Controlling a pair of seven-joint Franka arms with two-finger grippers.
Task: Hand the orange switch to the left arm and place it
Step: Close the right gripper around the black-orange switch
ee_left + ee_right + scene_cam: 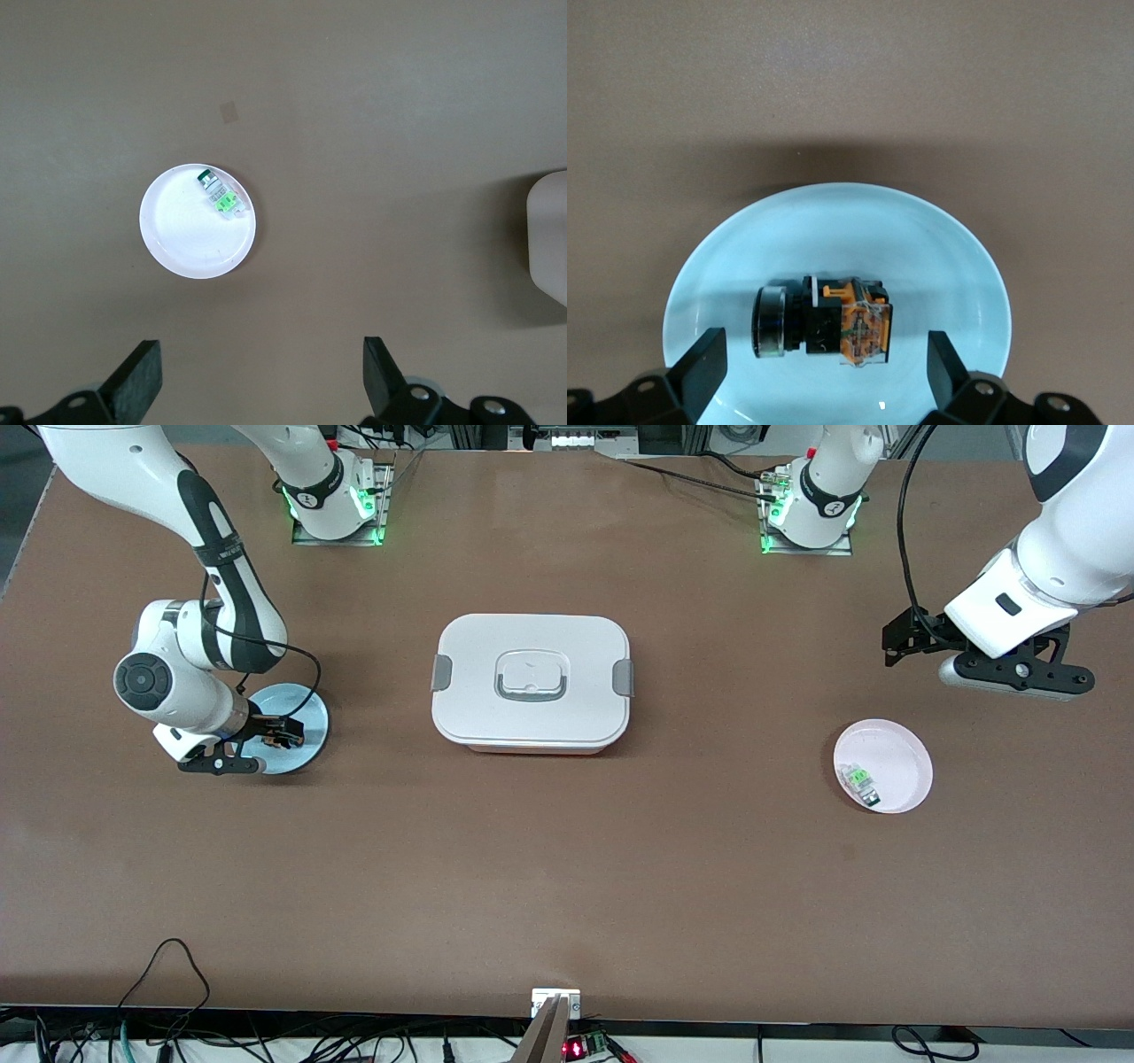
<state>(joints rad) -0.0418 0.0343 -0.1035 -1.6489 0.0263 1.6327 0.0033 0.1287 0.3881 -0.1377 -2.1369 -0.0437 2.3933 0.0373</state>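
Orange switch (822,319): lies on its side in the pale blue plate (939,239), toward the right arm's end of the table; black body, a dark round cap with a silvery ring at one end, an orange block at the other.
Switch and right claw: in the right wrist view the switch sits between the two fingertips (702,367), with plate showing on either side of it; neither fingertip touches it.
Right gripper (282,732): low over the blue plate (306,707), jaws spread wide, holding nothing; in the front view the arm's wrist and hand cover much of the plate and hide the switch.
Left gripper (263,376): up in the air at the left arm's end of the table, over bare table just beside the pink plate (904,748), jaws wide, holding nothing; this arm waits.
Pink plate: toward the left arm's end, well apart from the blue plate; a small green-and-clear component (859,782) lies in it near the rim.
Box (532,682): white, lid on, grey clips at both short sides and a grey-edged handle recess on top; it stands on the table between the two plates, apart from both grippers.
Table (567,886): brown surface carrying the box and both plates.
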